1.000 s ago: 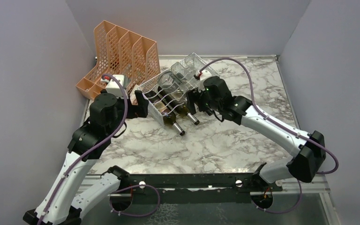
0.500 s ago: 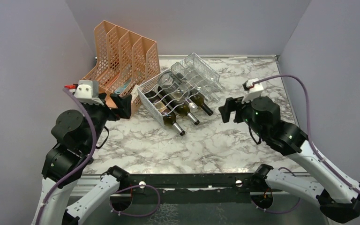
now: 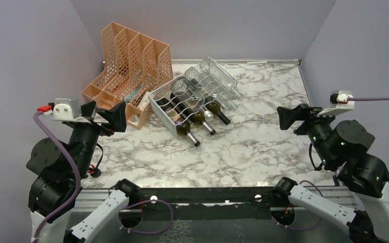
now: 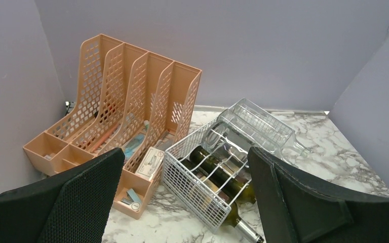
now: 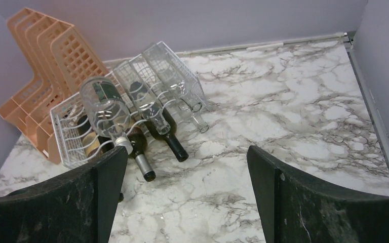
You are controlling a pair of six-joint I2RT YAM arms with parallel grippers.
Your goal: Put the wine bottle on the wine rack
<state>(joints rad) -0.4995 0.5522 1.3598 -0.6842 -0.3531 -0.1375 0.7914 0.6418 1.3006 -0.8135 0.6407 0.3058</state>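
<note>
Three dark wine bottles [image 3: 198,120] lie side by side in the lower cradles of the white wire wine rack [image 3: 161,112], their necks sticking out toward the arms. Neither gripper touches them. Clear bottles [image 3: 217,76] lie on the row above. An orange file organizer [image 3: 131,55] stands just left of the rack, and both sit toward the back left of the marble table [image 3: 263,147]. The left gripper [image 3: 104,115] and right gripper [image 3: 295,116] hover well apart from the rack, one on each side, fingers spread wide and holding nothing.
</note>
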